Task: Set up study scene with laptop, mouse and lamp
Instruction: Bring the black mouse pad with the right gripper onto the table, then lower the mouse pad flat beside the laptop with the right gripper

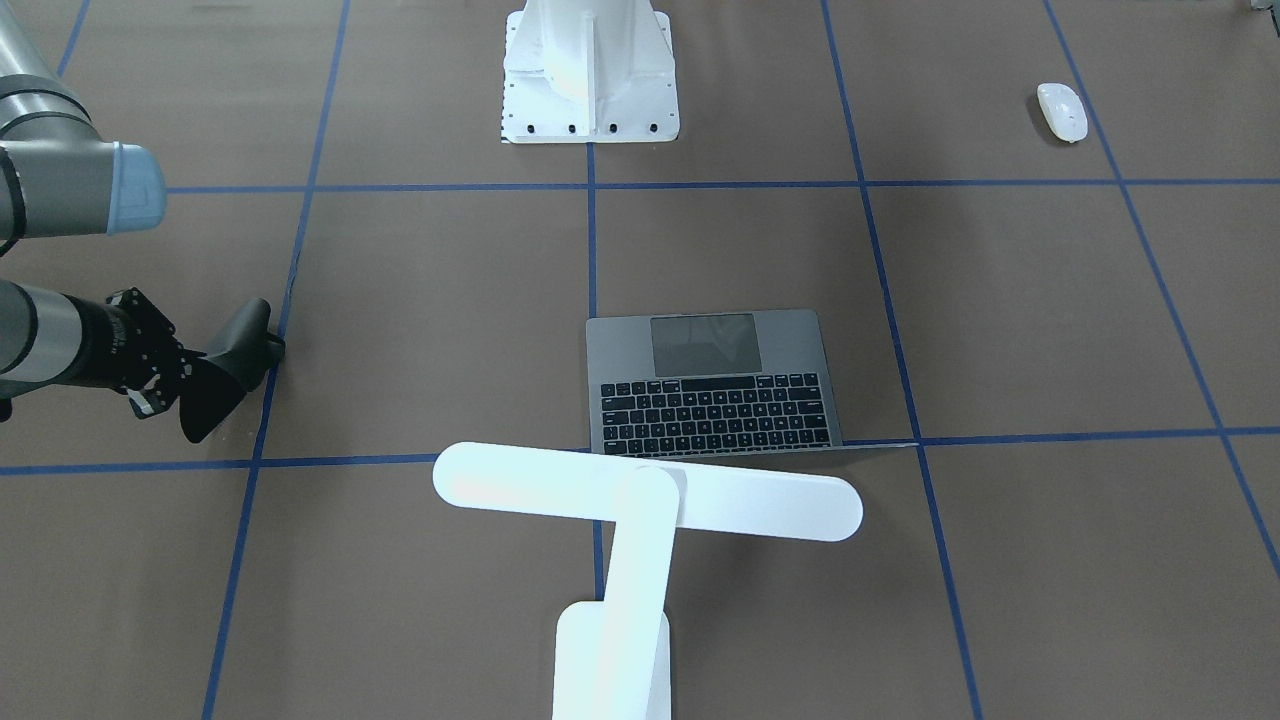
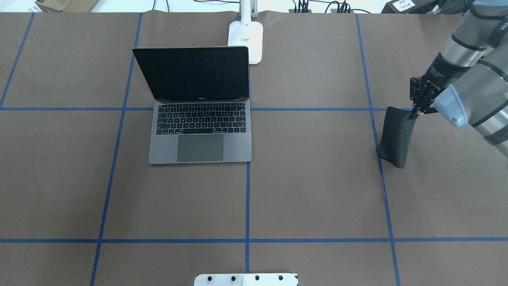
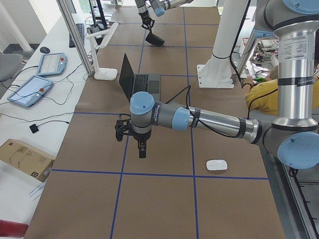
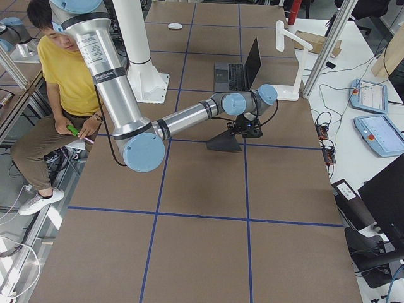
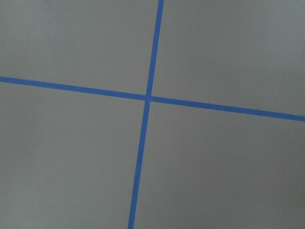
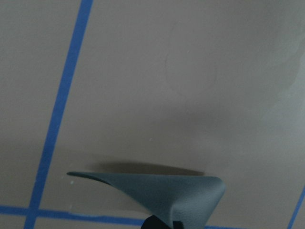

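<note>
We cannot read the tiny lettering below the screen of the laptop [image 2: 200,131]. It stands open mid-table, the lamp [image 1: 648,490] just behind at the far edge, the mouse [image 1: 1061,111] well apart on the robot's left. The right gripper [image 2: 415,113] pinches a drooping black pad [image 2: 395,139], with open table [image 2: 317,178] around it. The left gripper [image 3: 142,148] points down, open and empty.

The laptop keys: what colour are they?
The keys of the laptop are black; the overhead exterior view shows them best.
</note>
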### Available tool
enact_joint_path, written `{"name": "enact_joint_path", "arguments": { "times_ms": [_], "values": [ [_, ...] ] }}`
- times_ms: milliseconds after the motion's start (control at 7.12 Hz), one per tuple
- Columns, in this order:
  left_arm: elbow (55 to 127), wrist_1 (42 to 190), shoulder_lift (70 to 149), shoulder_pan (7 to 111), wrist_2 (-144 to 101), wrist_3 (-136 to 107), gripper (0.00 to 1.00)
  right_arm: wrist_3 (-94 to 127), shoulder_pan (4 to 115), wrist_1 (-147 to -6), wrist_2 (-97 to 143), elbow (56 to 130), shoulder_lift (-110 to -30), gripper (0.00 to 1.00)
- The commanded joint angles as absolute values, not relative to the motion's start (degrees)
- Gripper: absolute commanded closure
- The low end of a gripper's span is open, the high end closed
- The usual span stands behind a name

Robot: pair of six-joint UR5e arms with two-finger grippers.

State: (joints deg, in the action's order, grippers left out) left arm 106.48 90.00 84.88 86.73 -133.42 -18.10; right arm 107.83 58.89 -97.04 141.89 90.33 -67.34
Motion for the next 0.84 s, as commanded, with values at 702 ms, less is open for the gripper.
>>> {"name": "enact_joint_path", "arguments": {
  "times_ms": [702],
  "values": [
    [105.6,90.0,84.9,86.7,-133.4,-18.1,0.00,132.1,51.6,-82.5,136.6,98.1,-63.7,1.00]
  ]
}}
